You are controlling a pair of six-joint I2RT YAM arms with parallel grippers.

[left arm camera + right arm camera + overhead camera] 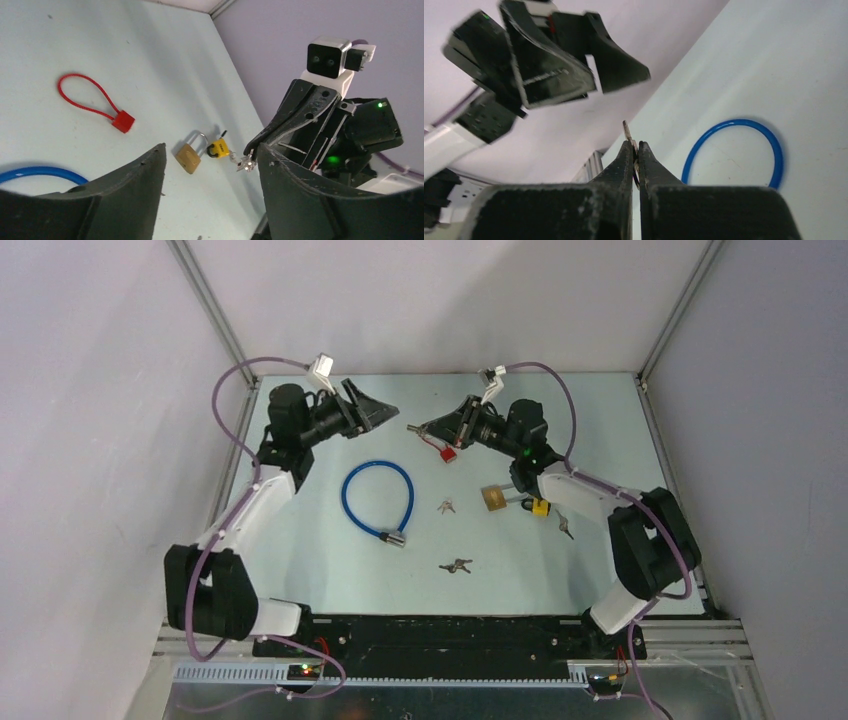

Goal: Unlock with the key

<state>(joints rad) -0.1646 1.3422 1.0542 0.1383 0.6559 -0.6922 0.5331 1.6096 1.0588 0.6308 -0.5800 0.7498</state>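
Metal key (626,129) is sitting pinched in the right claw (634,146), which is clamping it in the air above the bench (300,570). The left claw (388,412) is hanging wide open and empty, facing the key's tip. I'm judging the pickup done and the unlocking not yet begun. The brass padlock (493,498), yellow padlock (539,506), red cable lock (449,454) and blue cable lock (346,490) are lying on the bench, apparently shut, though I can't tell which one this key fits.
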